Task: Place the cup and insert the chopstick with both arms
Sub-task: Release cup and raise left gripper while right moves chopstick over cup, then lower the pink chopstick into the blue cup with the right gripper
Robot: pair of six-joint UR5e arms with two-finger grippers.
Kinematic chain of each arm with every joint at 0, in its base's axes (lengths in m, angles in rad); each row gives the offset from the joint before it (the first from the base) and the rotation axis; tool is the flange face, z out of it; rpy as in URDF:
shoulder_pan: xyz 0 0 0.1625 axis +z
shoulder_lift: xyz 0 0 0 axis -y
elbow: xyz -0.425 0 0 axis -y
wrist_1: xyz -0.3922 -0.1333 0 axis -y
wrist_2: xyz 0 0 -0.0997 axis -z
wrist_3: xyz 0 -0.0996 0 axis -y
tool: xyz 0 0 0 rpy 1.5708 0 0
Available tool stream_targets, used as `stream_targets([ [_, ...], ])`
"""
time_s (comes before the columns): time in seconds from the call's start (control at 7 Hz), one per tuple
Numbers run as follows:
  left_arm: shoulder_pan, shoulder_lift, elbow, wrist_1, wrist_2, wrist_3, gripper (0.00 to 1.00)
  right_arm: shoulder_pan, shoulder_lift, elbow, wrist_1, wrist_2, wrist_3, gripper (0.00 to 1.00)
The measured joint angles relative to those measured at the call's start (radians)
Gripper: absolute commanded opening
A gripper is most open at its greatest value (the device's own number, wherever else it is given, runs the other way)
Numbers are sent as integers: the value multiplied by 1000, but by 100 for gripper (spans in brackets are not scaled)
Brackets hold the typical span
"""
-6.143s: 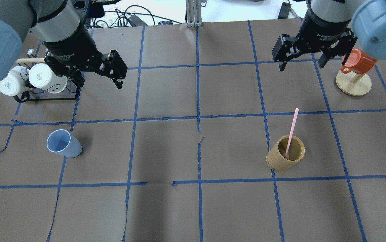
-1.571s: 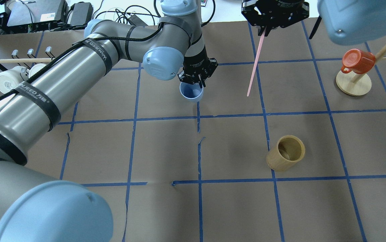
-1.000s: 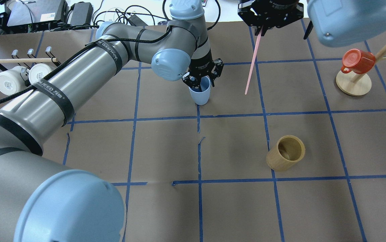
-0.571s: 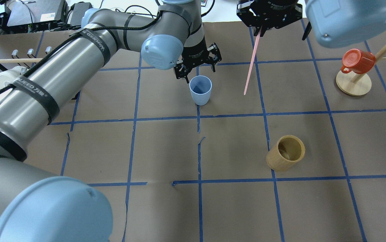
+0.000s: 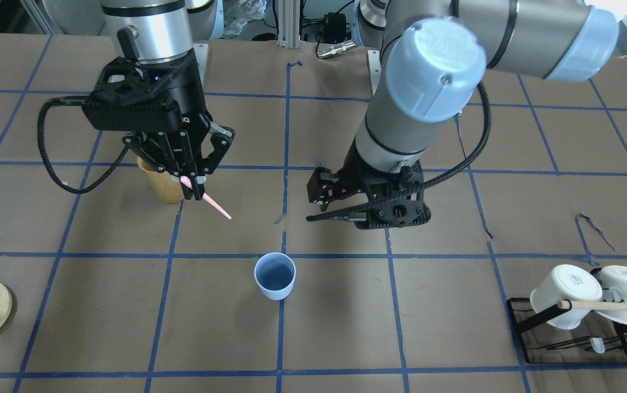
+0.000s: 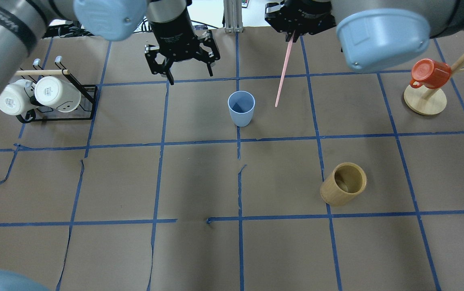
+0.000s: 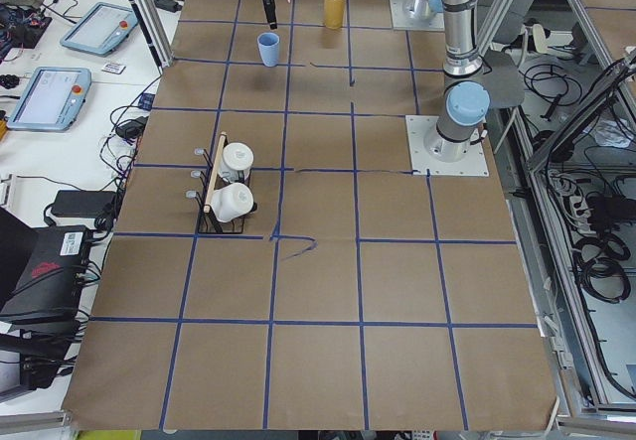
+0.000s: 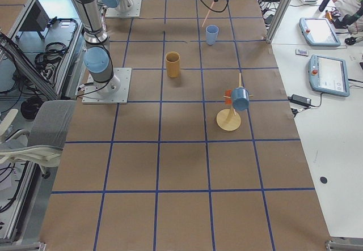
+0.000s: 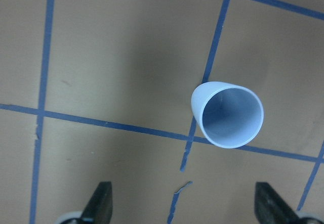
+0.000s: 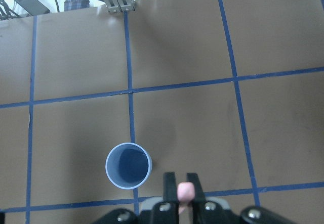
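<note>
Near the middle of the brown paper-covered worktop [image 6: 199, 182], a light blue plastic cup [image 6: 241, 108] is standing upright on a blue tape line, mouth up and holding nothing. The right tool [image 5: 190, 185] is clenching the top end of a thin pink chopstick [image 6: 283, 72]. Its long axis is hanging downward at a slight slant, with the free tip hovering above the paper near the cup, on the cup's side toward the robot's right. The cup's mouth is therefore lying toward the robot's left of that tip. From the right wrist camera it is sitting left of the pinched fingers, not under them. The coming move, I judge, is calling for a sideways shift to centre the tip over the mouth, then a lowering. The left tool [image 6: 189, 74] is hanging spread wide, gripping nothing, apart from the cup. A tan bamboo cylinder holder [image 6: 344, 184] is standing empty, well apart on the robot's right side. Placing the cup looks done; the chopstick is not yet inserted.
</note>
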Motion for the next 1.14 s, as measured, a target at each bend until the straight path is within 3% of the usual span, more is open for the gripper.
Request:
stream_targets([
  [0.29, 61, 135, -39, -115, 48, 144, 100, 53, 53, 13, -131, -37, 51, 0],
  [0.57, 100, 238, -143, -89, 80, 190, 100, 81, 119, 16, -233, -50, 79, 0],
  [1.14, 129, 276, -187, -29, 90, 202, 100, 121, 166, 97, -284, -50, 171, 0],
])
